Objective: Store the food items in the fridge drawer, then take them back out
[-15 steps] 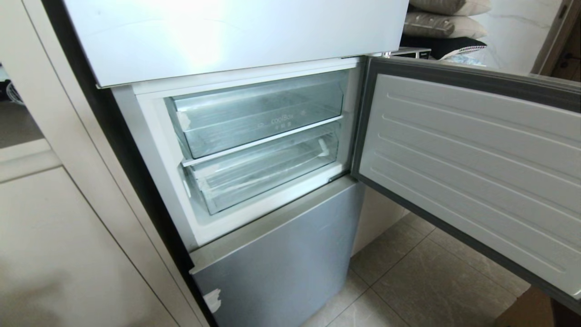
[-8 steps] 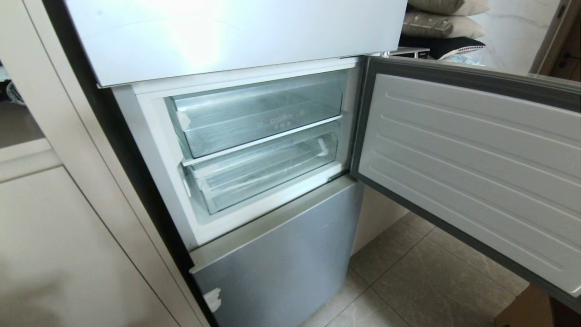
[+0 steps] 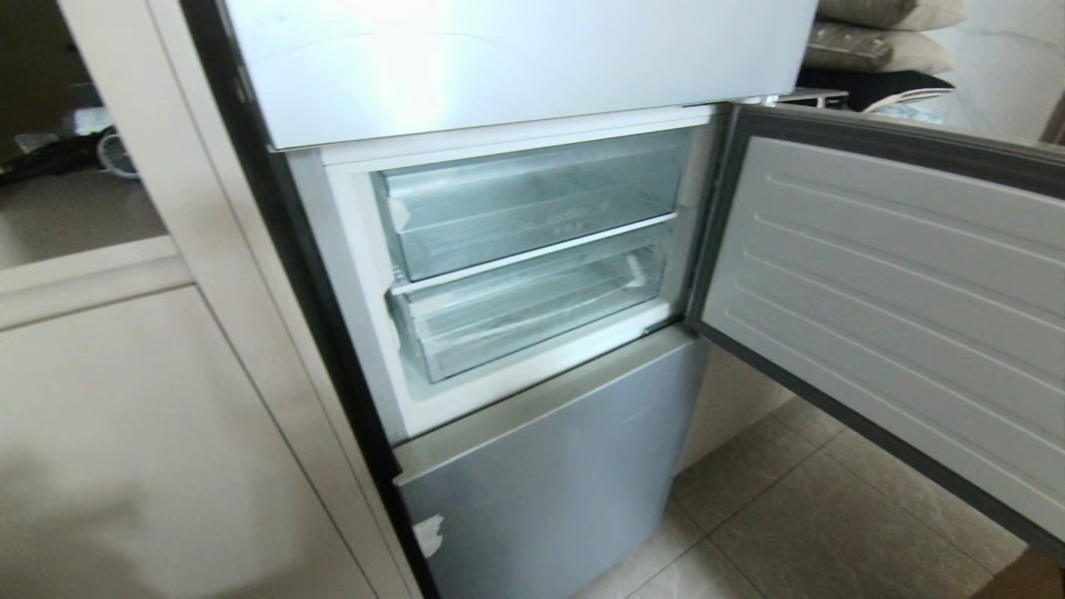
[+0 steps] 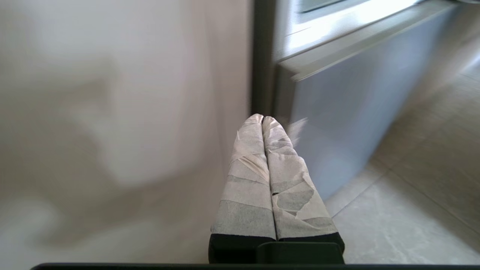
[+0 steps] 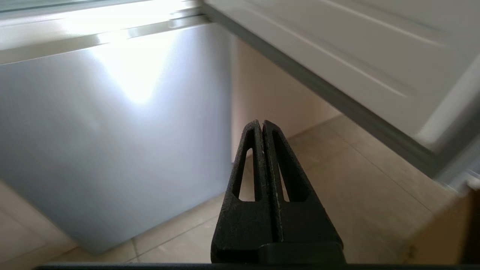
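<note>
The fridge drawer [image 3: 532,312] is the lower of two clear bins in the open middle compartment; it is pushed in and looks empty. The food items are out of view. Neither gripper shows in the head view. In its wrist view my left gripper [image 4: 262,118] has tape-wrapped fingers [image 4: 247,176] pressed together, shut on nothing, low beside the fridge's grey-blue bottom panel [image 4: 348,112]. My right gripper [image 5: 261,122], black, is shut and empty above the floor tiles [image 5: 367,187], in front of the same bottom panel [image 5: 112,131].
The compartment door [image 3: 899,283] stands swung open to the right, over the tiled floor [image 3: 815,516]. The upper clear bin [image 3: 532,208] is pushed in. A cream cabinet [image 3: 150,433] flanks the fridge on the left. Cushions [image 3: 890,42] lie behind the door.
The whole head picture has shifted to the right, so the camera has moved. Drawers and door stand as before.
</note>
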Motion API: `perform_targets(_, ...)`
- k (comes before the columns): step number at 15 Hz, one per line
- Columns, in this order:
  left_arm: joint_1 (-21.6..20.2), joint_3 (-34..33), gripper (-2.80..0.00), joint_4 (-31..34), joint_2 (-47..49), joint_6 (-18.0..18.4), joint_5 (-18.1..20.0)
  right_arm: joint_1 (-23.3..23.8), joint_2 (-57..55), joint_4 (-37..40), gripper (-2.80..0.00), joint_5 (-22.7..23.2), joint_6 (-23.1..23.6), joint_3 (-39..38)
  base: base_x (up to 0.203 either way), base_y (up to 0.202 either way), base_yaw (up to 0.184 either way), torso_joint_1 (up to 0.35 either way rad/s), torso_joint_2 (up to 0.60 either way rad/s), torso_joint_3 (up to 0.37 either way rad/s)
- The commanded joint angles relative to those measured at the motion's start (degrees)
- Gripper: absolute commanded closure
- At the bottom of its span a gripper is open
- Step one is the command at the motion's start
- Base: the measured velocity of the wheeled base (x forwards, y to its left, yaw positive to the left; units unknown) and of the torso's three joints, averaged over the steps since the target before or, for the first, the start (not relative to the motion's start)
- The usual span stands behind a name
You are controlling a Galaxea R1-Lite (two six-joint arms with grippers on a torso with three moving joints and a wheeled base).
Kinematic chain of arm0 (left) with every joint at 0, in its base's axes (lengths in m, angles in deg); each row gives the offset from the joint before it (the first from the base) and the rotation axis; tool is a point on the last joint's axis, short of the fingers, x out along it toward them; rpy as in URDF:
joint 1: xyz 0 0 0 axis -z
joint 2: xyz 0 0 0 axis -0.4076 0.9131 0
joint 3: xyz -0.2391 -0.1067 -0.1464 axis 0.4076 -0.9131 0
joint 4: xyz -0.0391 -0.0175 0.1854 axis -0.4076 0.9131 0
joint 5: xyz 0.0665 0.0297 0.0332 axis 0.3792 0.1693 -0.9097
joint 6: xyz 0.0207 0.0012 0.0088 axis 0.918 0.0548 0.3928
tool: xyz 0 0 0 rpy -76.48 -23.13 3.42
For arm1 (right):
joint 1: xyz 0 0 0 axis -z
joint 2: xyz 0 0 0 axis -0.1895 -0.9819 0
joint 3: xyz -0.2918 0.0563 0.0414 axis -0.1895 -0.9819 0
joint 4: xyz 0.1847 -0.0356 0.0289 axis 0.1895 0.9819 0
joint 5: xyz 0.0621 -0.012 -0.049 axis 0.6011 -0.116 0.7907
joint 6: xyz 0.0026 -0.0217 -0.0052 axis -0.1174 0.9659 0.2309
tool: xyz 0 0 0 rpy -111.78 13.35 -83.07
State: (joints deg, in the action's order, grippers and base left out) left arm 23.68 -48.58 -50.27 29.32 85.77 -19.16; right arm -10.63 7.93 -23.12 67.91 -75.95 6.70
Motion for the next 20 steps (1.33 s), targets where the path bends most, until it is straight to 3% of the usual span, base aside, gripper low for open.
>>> perform_targets(1,-0.06,0.0,0.0,0.08,-0.02,0.0,-0.02,-0.03,0.08,0.0,0.0,0.01,-0.01,0.0,0.001,-0.004,0.176,0.01,0.0,-0.001)
perform_targets(15,-0.06,0.0,0.0,0.08,-0.02,0.09,-0.02,-0.03,0.09,0.0,0.0,0.01,-0.01,0.0,0.002,-0.009,0.175,0.001,0.0,0.002)
perform_targets(20,-0.06,0.0,0.0,0.08,-0.02,0.0,-0.02,-0.03,0.03,0.0,0.0,0.01,-0.01,0.0,-0.001,-0.003,0.063,0.001,0.0,0.001)
